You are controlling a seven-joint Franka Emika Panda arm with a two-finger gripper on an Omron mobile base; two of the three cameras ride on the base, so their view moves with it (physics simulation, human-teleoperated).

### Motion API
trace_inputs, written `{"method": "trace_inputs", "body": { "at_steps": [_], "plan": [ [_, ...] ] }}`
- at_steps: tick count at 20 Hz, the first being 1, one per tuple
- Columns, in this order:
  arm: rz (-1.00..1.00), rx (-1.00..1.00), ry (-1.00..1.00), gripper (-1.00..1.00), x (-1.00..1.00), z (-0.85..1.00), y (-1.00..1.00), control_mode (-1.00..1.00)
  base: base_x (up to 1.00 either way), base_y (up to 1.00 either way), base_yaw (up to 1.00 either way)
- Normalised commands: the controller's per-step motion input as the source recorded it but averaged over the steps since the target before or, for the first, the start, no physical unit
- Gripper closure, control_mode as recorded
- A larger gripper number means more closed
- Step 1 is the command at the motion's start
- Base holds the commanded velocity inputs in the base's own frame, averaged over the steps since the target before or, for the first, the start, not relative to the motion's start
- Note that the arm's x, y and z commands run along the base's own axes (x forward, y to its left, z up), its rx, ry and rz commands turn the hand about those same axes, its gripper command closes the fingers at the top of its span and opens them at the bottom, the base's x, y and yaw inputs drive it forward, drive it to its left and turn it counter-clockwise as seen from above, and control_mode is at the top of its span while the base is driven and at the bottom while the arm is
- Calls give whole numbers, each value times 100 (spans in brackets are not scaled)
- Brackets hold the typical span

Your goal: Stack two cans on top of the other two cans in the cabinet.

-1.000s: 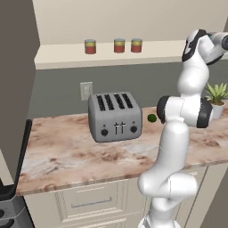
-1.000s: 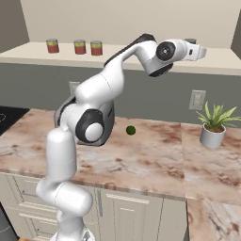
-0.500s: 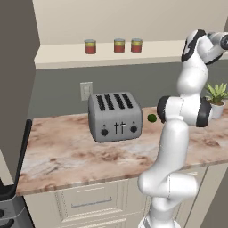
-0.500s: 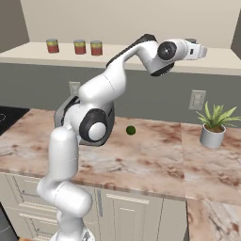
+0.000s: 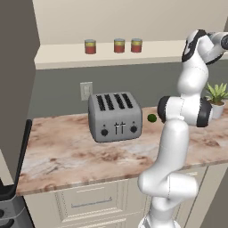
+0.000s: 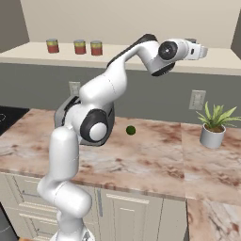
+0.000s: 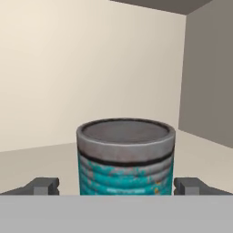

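Item, stacking job: none of the four cans is stacked yet, as far as I can judge. Three red cans with yellow-green bands stand singly in a row on the cream shelf board (image 5: 111, 55) of the cabinet: one (image 5: 90, 46) apart at the left, then two close neighbours (image 5: 119, 45) and (image 5: 136, 45); nothing sits on any of them. Item, my gripper (image 7: 116, 185): released, jaws spread wide, one dark fingertip (image 7: 43, 185) on each side of the teal-blue can (image 7: 126, 157), clear of its wall, nothing grasped. That can stands upright on the shelf at the far right end, well apart from the red three, its dark top facing up. Left to do, in my estimate: close on the teal can, carry it onto a red one, then lift another red can onto the remaining one. Item, surface below: marbled pinkish counter (image 5: 67, 151) bearing a grey four-slot toaster (image 5: 114, 116), a small dark green round fruit (image 6: 131, 130) and a potted plant (image 6: 214, 124). Item, room: grey backsplash with wall outlets, cream panelled drawers beneath.
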Motion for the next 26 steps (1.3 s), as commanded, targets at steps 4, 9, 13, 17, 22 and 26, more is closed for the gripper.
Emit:
{"method": "trace_inputs", "body": {
  "at_steps": [4,9,13,17,22,26],
  "plan": [
    [0,0,0,-100,0,0,0,-100,0,0,0],
    [0,0,0,100,0,0,0,-100,0,0,0],
    [0,0,0,100,0,0,0,-100,0,0,0],
    [0,0,0,100,0,0,0,-100,0,0,0],
    [0,0,0,100,0,0,0,-100,0,0,0],
    [0,0,0,100,0,0,0,-100,0,0,0]
  ]
}}
